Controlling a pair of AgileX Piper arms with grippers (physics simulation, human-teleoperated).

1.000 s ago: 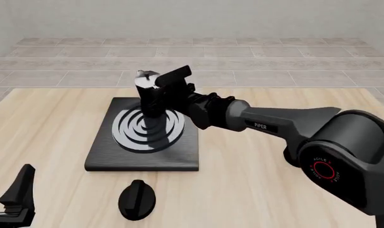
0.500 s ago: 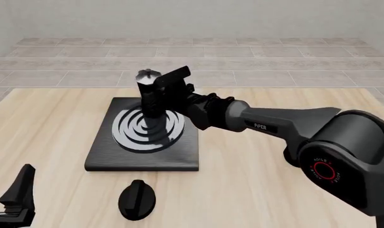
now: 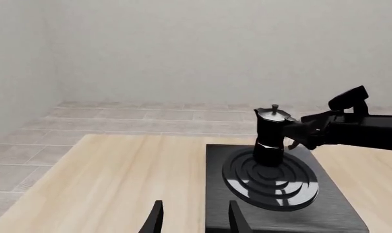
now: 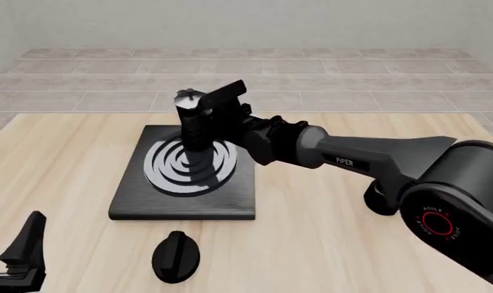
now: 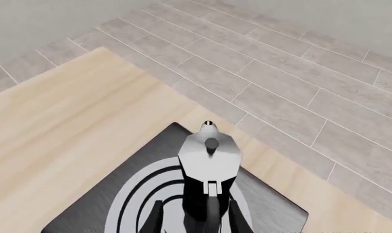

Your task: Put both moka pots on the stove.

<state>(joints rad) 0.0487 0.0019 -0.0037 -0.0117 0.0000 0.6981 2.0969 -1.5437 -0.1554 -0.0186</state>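
A black faceted moka pot (image 4: 188,125) with a silver lid (image 5: 207,150) stands upright on the ring burner of the flat black stove (image 4: 141,204). It also shows in the left wrist view as moka pot (image 3: 270,133) on stove (image 3: 219,165). My right gripper (image 4: 207,122) reaches in from the right. It is open, with one finger (image 5: 155,218) on each side of the pot's handle and a gap showing. My left gripper (image 4: 22,256) sits low at the table's near left edge, open and holding nothing, far from the stove.
A black teardrop-shaped knob (image 4: 176,256) lies on the wooden table (image 4: 59,159) just in front of the stove. The right arm (image 4: 352,162) stretches across the table's right half above the surface. Tiled floor lies beyond the far edge.
The pot leaned slightly a second ago and now stands straight on the burner. The right arm's rear links have shifted a little; the left gripper has stayed put.
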